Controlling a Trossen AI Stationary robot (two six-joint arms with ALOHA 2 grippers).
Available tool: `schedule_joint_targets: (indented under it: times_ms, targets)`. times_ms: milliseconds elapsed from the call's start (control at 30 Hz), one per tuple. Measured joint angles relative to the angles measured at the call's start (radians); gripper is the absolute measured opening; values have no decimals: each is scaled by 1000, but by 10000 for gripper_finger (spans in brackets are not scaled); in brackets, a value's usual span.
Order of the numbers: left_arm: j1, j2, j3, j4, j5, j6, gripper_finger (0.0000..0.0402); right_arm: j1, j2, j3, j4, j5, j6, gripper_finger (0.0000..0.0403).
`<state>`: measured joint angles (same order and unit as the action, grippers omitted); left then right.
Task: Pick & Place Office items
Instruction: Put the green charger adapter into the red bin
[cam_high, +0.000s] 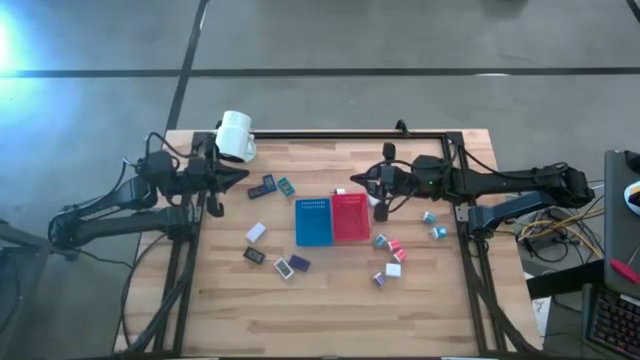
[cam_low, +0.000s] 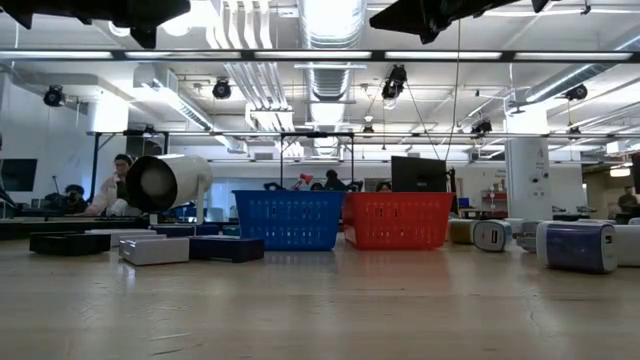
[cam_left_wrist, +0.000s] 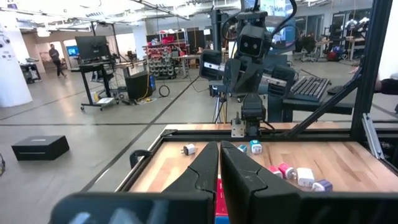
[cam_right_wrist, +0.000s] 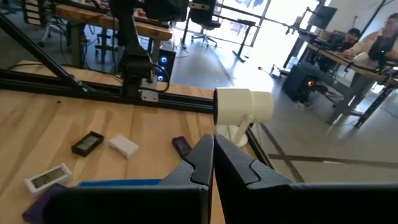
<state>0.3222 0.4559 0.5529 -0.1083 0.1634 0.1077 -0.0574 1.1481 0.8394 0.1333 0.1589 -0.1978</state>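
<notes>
Teal, pink, white, seemingly purple office items (cam_high: 392, 250) lie scattered; both tools closed, empty.

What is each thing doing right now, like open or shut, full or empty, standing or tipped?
Left pincer: shut, holding nothing, above the table.
Right pincer: shut, holding nothing, above the table.
White lamp: standing on its base.
Blue tray: upright, looks empty.
Red tray: upright beside the blue one, looks empty.
Office items: lying loose on the table, none in a tray.

Open workshop — grey concrete floor (cam_high: 330, 35), bright ceiling lights (cam_low: 325, 15).
</notes>
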Motion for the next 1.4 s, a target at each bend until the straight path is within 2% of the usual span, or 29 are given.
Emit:
schedule_joint_targets:
  times_ms: [633, 1033, 1133, 1233, 1400]
  targets:
    - [0, 58, 0, -5, -1, -29, 23, 1, 0, -10, -16, -3, 130, 8]
    - [0, 94, 0, -73, -4, 16, 23, 1, 0, -41, -47, -3, 115, 8]
    - [0, 95, 1, -82, -32, 41, 23, 0, 0, -25, -130, -3, 124, 8]
    - [0, 95, 25, -151, -73, 57, 23, -1, 0, 22, -285, -2, 144, 8]
    - [0, 95, 80, -223, -82, 57, 23, -2, 0, 114, -554, -1, 196, 8]
